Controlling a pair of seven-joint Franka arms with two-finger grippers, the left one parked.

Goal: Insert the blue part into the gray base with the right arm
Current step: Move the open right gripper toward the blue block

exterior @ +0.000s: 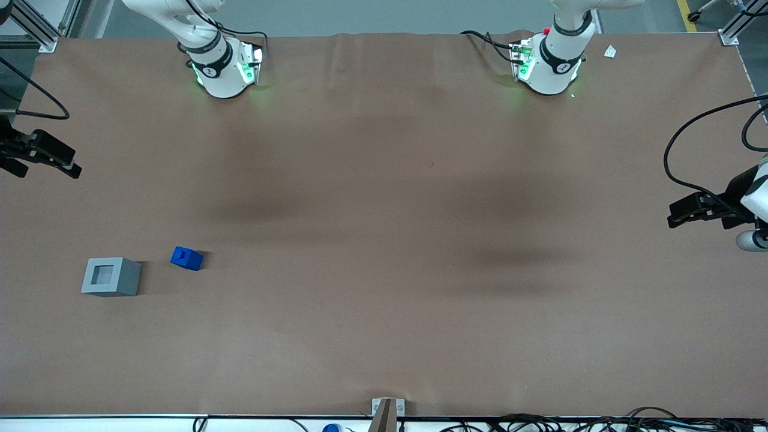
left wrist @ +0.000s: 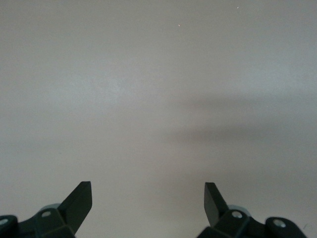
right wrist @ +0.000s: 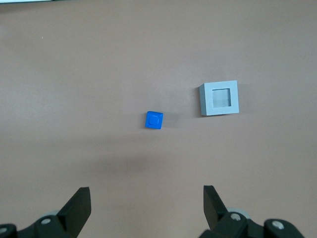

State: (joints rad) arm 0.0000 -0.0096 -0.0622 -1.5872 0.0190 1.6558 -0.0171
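Bright-blue part (right wrist: 154, 120) lying beside gray base (right wrist: 219, 98), gripper (right wrist: 143, 206) spread above

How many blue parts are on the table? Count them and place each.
1. The blue part lies on the table beside the gray base, apart from it. The open end effector hovers high above both.

Looks like a robotics lab: arm bases (exterior: 225, 66) sitting bolted to a brown-covered bench (exterior: 384, 198), cables (exterior: 576, 423) trailing everywhere.
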